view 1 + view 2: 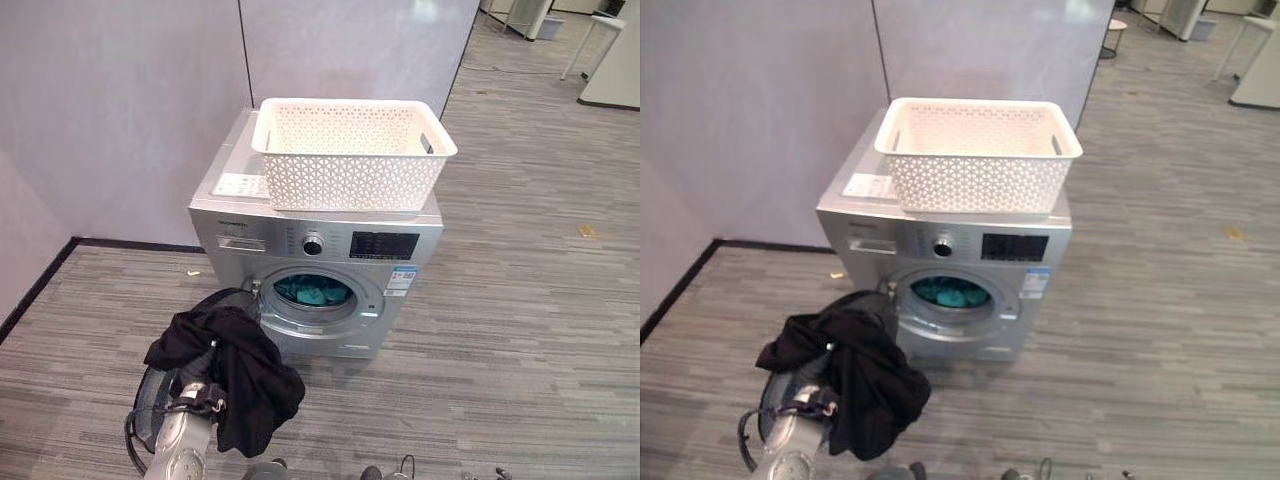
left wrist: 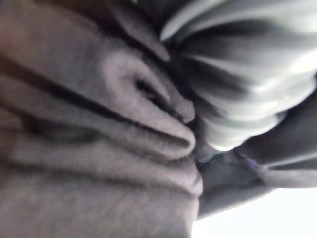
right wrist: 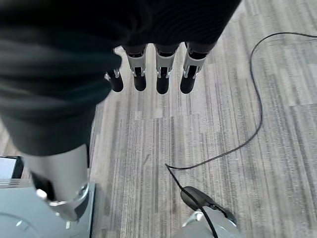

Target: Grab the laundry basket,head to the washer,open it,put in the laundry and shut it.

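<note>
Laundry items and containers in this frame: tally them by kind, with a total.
Black garment, draped over the left hand: 1
Teal laundry inside the drum: 1 bundle
White laundry basket on top: 1
Silver washer, door open: 1
Total: 4

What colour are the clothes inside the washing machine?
Teal, blue-green clothes show through the open washer door, clearest in the left eye view.
</note>
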### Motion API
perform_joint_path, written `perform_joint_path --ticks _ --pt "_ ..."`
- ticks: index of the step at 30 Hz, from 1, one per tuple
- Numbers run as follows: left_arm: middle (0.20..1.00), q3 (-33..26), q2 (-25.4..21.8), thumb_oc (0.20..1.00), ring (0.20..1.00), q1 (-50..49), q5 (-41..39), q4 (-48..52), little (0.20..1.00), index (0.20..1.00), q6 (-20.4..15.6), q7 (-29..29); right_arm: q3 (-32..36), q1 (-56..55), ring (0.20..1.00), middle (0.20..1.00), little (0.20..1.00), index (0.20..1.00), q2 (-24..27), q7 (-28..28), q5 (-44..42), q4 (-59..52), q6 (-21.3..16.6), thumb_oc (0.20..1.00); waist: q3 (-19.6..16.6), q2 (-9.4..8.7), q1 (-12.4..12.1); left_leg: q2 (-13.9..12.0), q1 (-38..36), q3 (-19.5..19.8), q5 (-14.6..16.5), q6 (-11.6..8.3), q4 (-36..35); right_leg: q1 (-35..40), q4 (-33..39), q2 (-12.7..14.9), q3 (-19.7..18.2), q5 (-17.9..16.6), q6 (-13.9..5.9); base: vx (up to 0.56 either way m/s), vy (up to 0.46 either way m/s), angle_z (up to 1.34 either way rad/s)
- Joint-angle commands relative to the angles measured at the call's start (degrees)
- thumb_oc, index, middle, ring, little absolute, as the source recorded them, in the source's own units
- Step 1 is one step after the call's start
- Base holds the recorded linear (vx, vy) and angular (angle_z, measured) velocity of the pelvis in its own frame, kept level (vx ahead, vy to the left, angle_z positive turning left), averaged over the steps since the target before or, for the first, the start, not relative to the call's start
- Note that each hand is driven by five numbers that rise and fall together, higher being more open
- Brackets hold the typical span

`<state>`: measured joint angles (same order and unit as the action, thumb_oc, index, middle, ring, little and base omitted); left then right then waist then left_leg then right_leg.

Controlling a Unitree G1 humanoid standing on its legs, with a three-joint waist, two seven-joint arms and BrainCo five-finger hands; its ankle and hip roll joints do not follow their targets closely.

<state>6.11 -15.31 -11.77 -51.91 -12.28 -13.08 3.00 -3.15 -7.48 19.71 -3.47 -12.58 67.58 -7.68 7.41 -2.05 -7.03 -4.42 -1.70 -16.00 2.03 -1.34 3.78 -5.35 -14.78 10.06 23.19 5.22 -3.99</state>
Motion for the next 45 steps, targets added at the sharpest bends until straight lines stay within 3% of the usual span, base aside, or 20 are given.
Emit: perform_joint_path --ticks 1,10,13,17,28,29,36,45 --pt "0.200 0.16 0.05 0.200 0.200 1.71 -2.06 5.75 0.200 0.200 -1.26 1.09 -4.64 2.70 1.000 1.000 1.000 1.000 -0.34 0.59 1.24 -2.34 -1.05 1.000 2.00 -1.42 0.61 0.86 2.94 2.82 -0.25 -0.78 5.15 10.10 10.69 -2.52 -0.76 -2.10 -1.77 0.04 -0.103 -0.13" --pt "0.200 0.88 0.57 0.200 0.200 3.07 -3.20 4.53 0.200 0.200 -1.52 0.62 -8.26 0.43 1.000 1.000 1.000 1.000 1.02 0.94 5.32 -7.57 -1.42 1.000 4.03 -2.02 1.85 -0.73 5.76 3.89 -1.59 -2.24 10.72 9.85 9.86 -3.79 -1.55 -1.08 -0.36 0.01 -0.064 -0.05" --pt "0.200 0.87 0.93 0.200 0.200 3.19 -3.84 4.47 0.200 0.200 -1.67 -0.62 -5.85 0.91 1.000 1.000 1.000 1.000 -0.59 0.19 -0.69 -10.50 -2.19 1.000 4.81 -2.50 2.52 -0.98 5.91 3.17 1.27 -1.24 12.15 8.20 5.59 -3.21 -1.82 0.64 -0.21 0.00 0.010 -0.05" --pt "0.200 1.74 1.28 0.200 0.200 3.26 -4.24 3.89 0.200 0.200 -1.94 -1.12 -3.66 1.69 1.000 1.000 1.000 1.000 -2.66 0.36 -8.09 -11.80 -3.41 1.000 5.76 -2.20 2.70 -0.96 6.72 2.87 3.34 -0.75 13.81 6.01 2.35 -1.90 -1.61 1.10 -0.91 -0.02 0.041 -0.03" --pt "0.200 4.41 0.45 0.200 0.200 2.18 -4.54 2.33 0.200 0.200 -0.41 1.05 -3.42 2.34 1.000 1.000 1.000 1.000 -3.72 2.87 -12.81 -10.34 -3.82 1.000 4.12 -0.80 1.72 1.62 4.58 2.90 3.83 0.69 10.88 7.26 3.68 0.11 -1.93 -1.21 -2.96 0.02 0.101 0.03" --pt "0.200 9.08 1.17 0.200 0.200 8.09 -0.16 -5.99 0.200 0.200 2.89 0.83 0.33 2.19 1.000 1.000 1.000 1.000 -0.52 2.61 -16.95 -9.12 -2.13 1.000 2.51 -0.21 4.37 -0.93 7.61 0.17 -2.12 -2.00 4.92 8.66 9.84 -1.66 0.00 -0.53 -2.40 0.03 0.082 0.00" --pt "0.200 9.59 0.95 0.200 0.200 6.75 1.00 -6.09 0.200 0.200 3.71 1.13 -2.22 1.05 1.000 1.000 1.000 1.000 -1.69 3.06 -13.71 -10.67 -1.51 1.000 2.56 -0.26 4.00 -0.45 6.50 -0.19 -0.77 -1.27 4.98 9.12 8.90 -0.93 0.09 -0.23 -2.55 0.03 0.033 -0.07" --pt "0.200 8.85 1.21 0.200 0.200 6.63 1.75 -7.83 0.200 0.200 3.84 0.22 -4.62 2.20 1.000 1.000 1.000 1.000 -2.40 2.55 -12.27 -11.18 -0.91 1.000 2.09 0.19 3.32 -0.91 5.55 -1.10 -1.66 -1.60 3.90 8.76 8.99 -1.24 -0.24 -0.27 -2.66 0.00 -0.009 -0.02"
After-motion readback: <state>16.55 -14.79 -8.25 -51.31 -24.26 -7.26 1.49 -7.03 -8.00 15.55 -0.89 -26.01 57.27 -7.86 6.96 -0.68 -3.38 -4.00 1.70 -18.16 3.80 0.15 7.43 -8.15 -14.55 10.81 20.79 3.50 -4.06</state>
